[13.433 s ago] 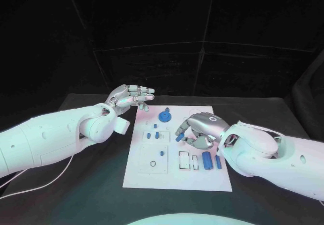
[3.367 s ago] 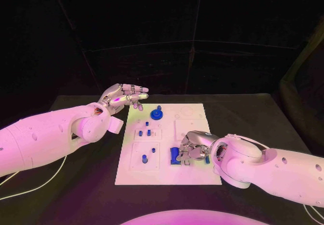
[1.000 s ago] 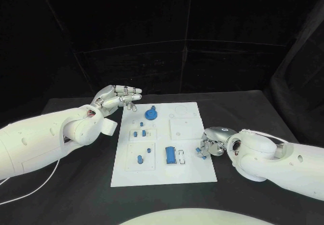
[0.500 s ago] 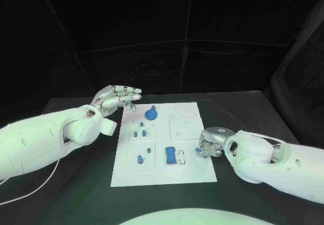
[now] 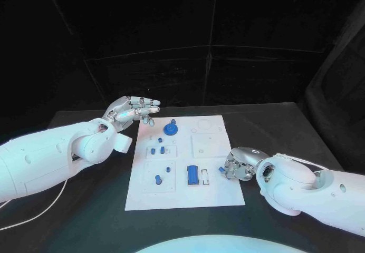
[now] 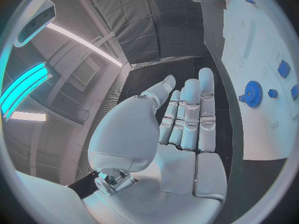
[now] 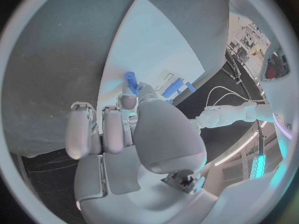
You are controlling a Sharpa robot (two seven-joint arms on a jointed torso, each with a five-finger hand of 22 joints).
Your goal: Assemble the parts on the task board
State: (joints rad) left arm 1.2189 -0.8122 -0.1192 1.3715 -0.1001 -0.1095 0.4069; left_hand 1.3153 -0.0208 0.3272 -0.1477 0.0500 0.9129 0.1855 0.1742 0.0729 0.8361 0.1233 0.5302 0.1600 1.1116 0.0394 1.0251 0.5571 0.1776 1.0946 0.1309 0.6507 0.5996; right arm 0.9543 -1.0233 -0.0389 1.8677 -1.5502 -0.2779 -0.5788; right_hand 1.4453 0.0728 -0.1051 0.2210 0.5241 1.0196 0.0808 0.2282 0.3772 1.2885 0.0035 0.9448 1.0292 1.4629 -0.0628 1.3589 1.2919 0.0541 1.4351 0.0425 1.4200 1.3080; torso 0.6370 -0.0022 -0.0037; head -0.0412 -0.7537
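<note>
Desk (image 5: 289, 126): black, matte, running across the head view under both arms.
Task board (image 5: 217, 195): white rectangular plate lying flat on the desk's middle, long side running away from the robot.
Cable (image 5: 34, 211): thin, white, trailing over the desk's left part beneath the left arm.

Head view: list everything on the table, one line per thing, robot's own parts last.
table: one, black, under everything.
task board: one, white, middle of the table.
gear: one, blue, far end of the board.
small pegs: several, blue, board's left half.
block: one, blue, in a slot near the board's middle.
rod: one, blue, pinched at the board's right edge.
left robot hand: silver, raised beyond the board's far-left corner, holding nothing.
right robot hand: silver, holds the rod.
</note>
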